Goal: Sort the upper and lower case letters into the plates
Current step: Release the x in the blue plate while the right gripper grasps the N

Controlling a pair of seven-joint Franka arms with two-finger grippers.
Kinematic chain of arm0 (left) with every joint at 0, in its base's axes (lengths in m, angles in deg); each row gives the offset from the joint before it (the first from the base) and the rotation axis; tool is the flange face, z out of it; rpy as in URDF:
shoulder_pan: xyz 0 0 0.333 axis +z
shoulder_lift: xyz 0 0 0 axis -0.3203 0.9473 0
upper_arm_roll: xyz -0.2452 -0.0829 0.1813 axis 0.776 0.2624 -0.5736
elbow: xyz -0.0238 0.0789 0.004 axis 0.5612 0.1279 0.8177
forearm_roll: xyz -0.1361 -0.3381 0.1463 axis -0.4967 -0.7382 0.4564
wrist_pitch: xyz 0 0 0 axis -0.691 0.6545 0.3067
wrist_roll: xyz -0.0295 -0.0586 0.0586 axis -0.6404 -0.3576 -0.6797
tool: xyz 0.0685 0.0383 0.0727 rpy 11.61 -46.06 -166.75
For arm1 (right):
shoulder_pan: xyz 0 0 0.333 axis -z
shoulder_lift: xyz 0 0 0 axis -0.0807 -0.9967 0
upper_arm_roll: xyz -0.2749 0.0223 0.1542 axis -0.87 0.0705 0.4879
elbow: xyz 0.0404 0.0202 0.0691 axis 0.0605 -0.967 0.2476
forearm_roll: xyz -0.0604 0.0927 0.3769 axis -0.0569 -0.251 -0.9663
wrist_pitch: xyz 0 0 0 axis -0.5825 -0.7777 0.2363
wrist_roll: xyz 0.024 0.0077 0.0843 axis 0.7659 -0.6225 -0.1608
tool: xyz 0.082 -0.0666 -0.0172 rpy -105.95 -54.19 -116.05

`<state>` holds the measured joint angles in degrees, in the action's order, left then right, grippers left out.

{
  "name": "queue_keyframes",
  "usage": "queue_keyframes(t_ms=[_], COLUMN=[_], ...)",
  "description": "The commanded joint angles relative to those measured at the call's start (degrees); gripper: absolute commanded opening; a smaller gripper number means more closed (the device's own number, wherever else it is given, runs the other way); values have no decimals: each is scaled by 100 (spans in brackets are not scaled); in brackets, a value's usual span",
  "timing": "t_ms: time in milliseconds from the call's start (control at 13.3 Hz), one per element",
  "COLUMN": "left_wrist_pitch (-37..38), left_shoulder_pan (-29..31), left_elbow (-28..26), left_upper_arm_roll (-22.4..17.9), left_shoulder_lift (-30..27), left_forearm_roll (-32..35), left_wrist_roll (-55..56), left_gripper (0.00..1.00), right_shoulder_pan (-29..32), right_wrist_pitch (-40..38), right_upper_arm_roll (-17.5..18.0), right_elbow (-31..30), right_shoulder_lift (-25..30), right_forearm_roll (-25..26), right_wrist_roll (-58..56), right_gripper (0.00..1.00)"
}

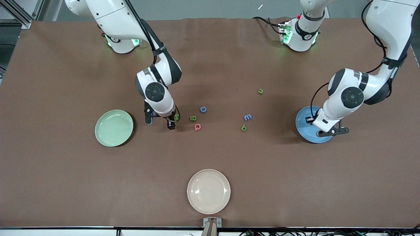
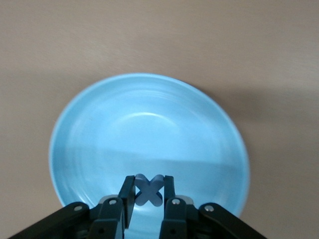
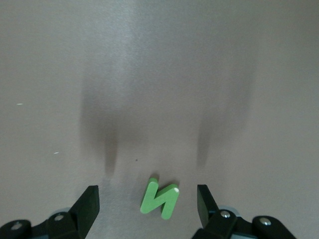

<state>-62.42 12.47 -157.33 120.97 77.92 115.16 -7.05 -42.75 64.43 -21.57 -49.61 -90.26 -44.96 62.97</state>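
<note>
Left gripper (image 2: pixel 148 199): you have it over the blue plate (image 1: pixel 303 126), at the left arm's end of the table; its fingers (image 2: pixel 127 196) are pinched on a small blue X letter (image 2: pixel 148 190), held above the plate's inside.

Right gripper (image 3: pixel 148 204): you have it low over the table, beside the pale green plate (image 1: pixel 114 127); its fingers (image 3: pixel 89 201) stand wide apart, one on each side of a green N letter (image 3: pixel 160 198) that lies flat on the table between them, touching neither.

Pale green plate: at the right arm's end of the table; nothing shows in it.

Loose letters: you can see six more on the brown table (image 1: pixel 65 180) between the two plates; a green B (image 1: pixel 193 118) and a red Q (image 1: pixel 197 127) near the right gripper, the Q nearer the front camera; a blue c (image 1: pixel 203 109) just farther from the front camera than the B; a blue m (image 1: pixel 247 117) and a green b (image 1: pixel 243 127) toward the blue plate; a green u (image 1: pixel 260 91) farthest from the front camera.

Cream plate (image 1: pixel 208 191): nearest the front camera, well apart from the letters.
</note>
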Motion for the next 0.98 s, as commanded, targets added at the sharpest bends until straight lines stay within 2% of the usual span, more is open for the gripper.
queue_keyframes(t_ms=[0, 300, 901], left_wrist_pitch=[-266, -433, -433], left_shoulder_pan=[294, 409, 418], left_elbow=[55, 231, 293], left_upper_arm_roll=[83, 57, 39], left_shoulder_lift=[335, 678, 758], left_forearm_roll=[481, 886, 887], left_wrist_roll=[-69, -183, -517], left_gripper=[15, 15, 18], right_shoulder_pan=[-134, -178, -187], right_wrist_pitch=[349, 526, 535], right_upper_arm_roll=[-53, -53, -53], right_elbow=[-231, -258, -240], right_shoulder_lift=[99, -15, -103], right_forearm_roll=[16, 8, 8], right_wrist_roll=[286, 295, 277], right_gripper=[86, 83, 75])
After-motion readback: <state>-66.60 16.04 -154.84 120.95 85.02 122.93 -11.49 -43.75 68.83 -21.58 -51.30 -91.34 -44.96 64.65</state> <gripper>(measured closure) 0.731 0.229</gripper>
